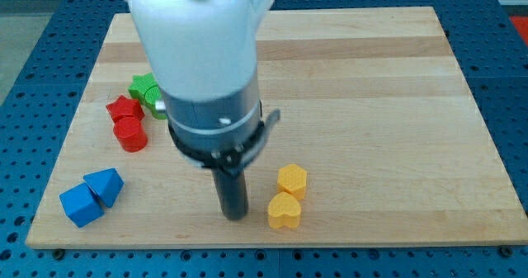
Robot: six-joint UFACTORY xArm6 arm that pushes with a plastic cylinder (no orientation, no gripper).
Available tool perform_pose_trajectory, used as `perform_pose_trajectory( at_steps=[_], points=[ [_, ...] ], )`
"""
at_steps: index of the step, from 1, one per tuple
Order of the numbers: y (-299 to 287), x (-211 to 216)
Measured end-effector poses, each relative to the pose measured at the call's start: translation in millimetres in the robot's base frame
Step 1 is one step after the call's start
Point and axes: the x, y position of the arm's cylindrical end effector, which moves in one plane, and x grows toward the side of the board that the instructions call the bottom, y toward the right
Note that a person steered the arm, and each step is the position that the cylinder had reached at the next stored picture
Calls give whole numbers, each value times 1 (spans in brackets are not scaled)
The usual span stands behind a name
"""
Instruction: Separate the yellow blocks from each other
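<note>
Two yellow blocks lie close together near the board's bottom edge, right of centre: a yellow hexagon above and a yellow heart just below it, touching or nearly so. My tip is down on the board just left of the yellow heart, a small gap away. The large white and grey arm body hangs above it and hides the board behind.
A green star block is partly hidden by the arm at the left. A red star and red cylinder sit below it. Two blue blocks, a triangle and a cube, lie at bottom left.
</note>
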Motion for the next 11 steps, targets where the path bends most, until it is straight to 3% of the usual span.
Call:
perform_pose_trajectory(
  at_steps=[1, 3, 5, 9, 10, 11],
  points=[
    [40, 16],
    [82, -40],
    [73, -93],
    [63, -58],
    [47, -64],
    [27, -104]
  ],
)
